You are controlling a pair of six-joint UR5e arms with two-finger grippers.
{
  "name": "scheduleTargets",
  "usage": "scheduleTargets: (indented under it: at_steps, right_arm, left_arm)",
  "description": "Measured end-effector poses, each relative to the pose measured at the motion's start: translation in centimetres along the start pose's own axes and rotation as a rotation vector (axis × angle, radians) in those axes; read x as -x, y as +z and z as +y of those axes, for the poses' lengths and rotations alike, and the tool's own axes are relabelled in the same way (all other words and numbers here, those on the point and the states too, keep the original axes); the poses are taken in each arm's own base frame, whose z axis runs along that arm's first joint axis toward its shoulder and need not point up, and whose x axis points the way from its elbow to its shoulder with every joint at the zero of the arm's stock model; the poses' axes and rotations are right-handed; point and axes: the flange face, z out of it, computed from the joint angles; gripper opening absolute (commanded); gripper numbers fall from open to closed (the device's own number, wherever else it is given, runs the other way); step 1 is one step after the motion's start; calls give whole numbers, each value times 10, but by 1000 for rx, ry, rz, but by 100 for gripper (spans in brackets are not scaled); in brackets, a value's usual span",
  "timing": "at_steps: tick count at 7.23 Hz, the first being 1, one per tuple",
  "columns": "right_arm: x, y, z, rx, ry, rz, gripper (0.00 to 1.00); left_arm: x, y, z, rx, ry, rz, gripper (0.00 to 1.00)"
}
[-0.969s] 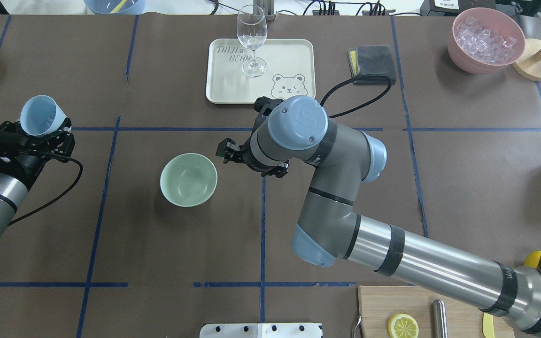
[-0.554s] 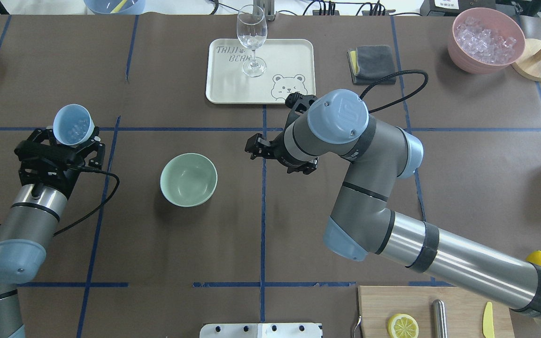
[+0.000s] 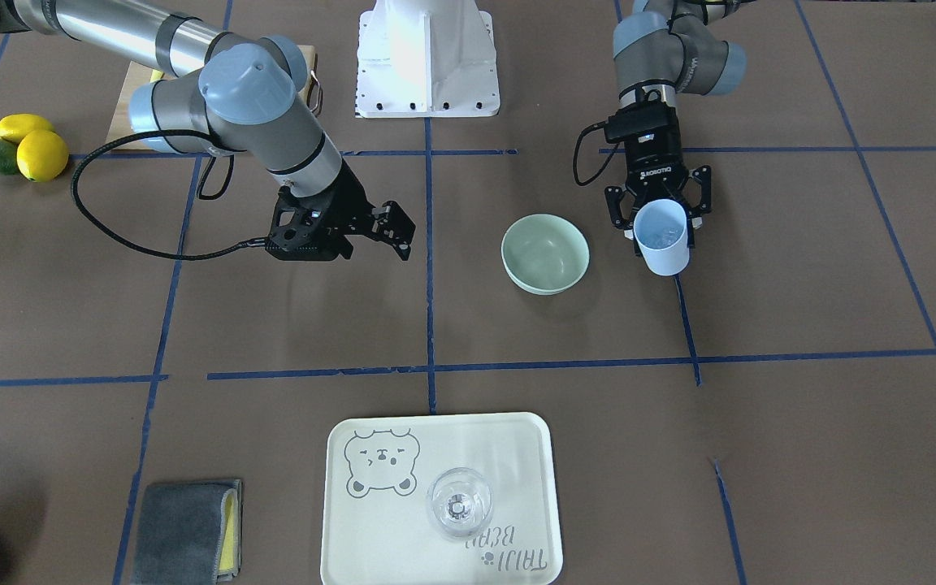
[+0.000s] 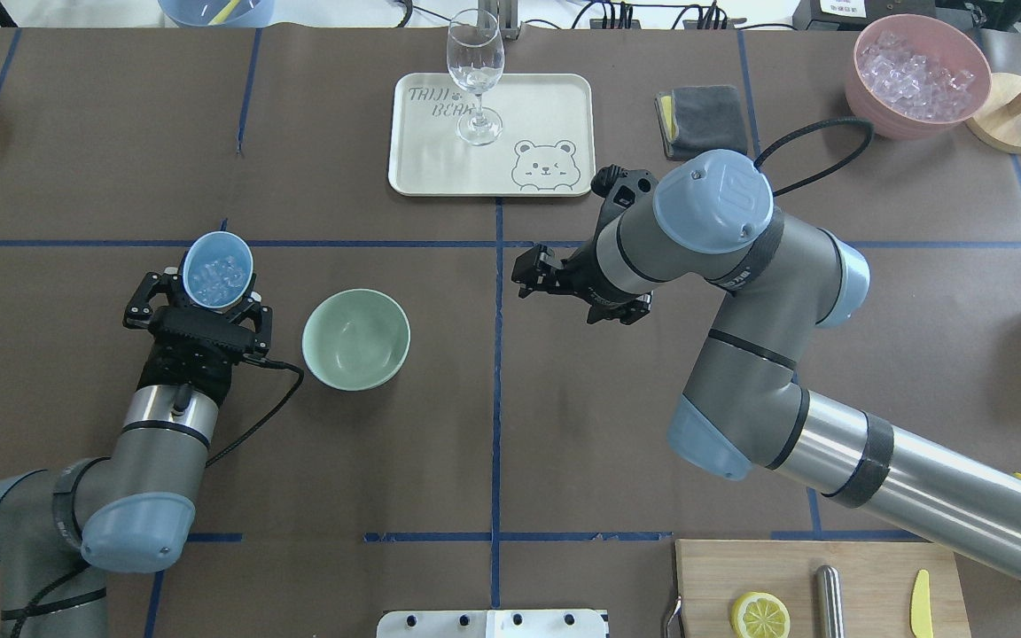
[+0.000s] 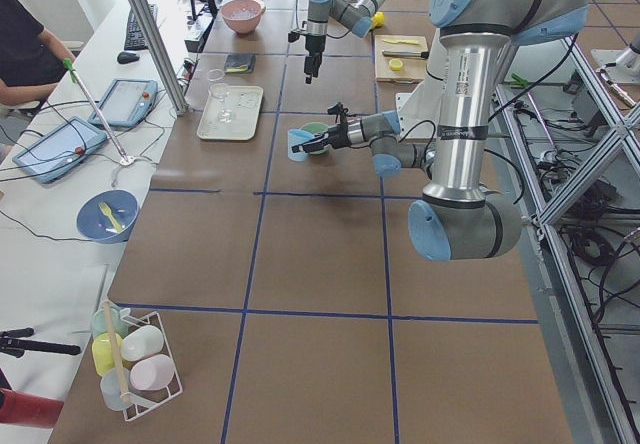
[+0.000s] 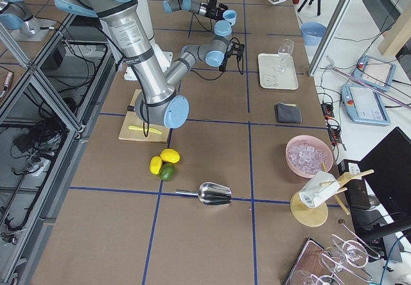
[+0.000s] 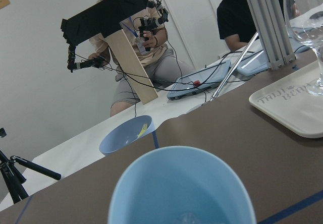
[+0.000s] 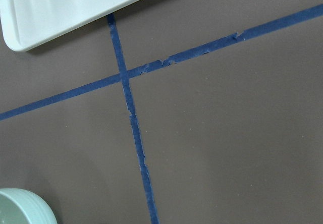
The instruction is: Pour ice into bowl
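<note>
The pale mint-green bowl [image 4: 356, 339] stands empty on the brown table and also shows in the front view [image 3: 545, 252]. My left gripper [image 4: 207, 299] is shut on a light blue cup [image 4: 218, 282], held upright just left of the bowl and apart from it. Clear ice cubes [image 4: 214, 275] lie inside the cup, and a few show in the front view [image 3: 663, 237]. The left wrist view shows the cup's rim [image 7: 181, 183] from close up. My right gripper [image 4: 535, 271] is open and empty, right of the bowl over the blue tape line.
A cream tray [image 4: 555, 106] with a wine glass [image 4: 475, 71] lies beyond the bowl. A grey cloth [image 4: 704, 120] and a pink container of whitish ice [image 4: 918, 75] sit at the back right. A cutting board with a lemon slice [image 4: 759, 614] is at the near right.
My left arm has swung right, carrying the cup from the table's left edge to beside the bowl. My right arm has drawn back to the right, away from the bowl.
</note>
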Motion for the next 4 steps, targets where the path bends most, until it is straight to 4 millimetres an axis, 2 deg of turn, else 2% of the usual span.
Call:
scheduleTargets:
  at_steps: [2,4]
  right_arm:
    - [-6,-5,-3,5,-13,-1,100]
    - [-8,-8,-6,7,-14,-2,100]
  left_arm:
    - [-23,-12,-27,-1,163,-40,0]
    - [-27,-13,-35,-33,393,-109,0]
